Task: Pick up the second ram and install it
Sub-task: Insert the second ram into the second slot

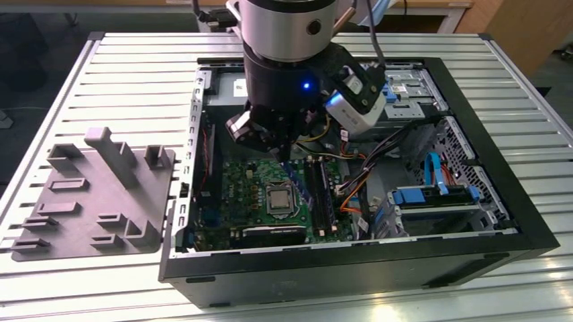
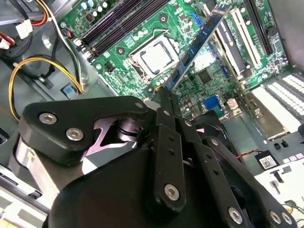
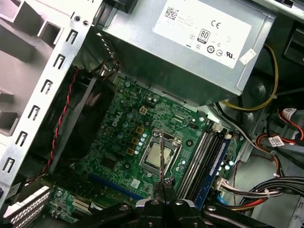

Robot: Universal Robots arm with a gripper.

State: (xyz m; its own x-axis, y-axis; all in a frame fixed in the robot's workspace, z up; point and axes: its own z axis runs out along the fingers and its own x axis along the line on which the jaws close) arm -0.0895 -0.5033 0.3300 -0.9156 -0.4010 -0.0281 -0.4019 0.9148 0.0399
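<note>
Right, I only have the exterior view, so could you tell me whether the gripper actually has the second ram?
Observer: Yes; in the second wrist view the gripper is shut on one end of the second ram.
Operator: Is it in a slot yet?
Observer: No; in the first wrist view it shows edge-on in front of the processor, apart from the memory slots.

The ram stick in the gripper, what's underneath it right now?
The green motherboard lies below the second ram, held by the gripper, with the silver processor and black memory slots nearby. The board right behind the stick and the gripper is covered.
</note>
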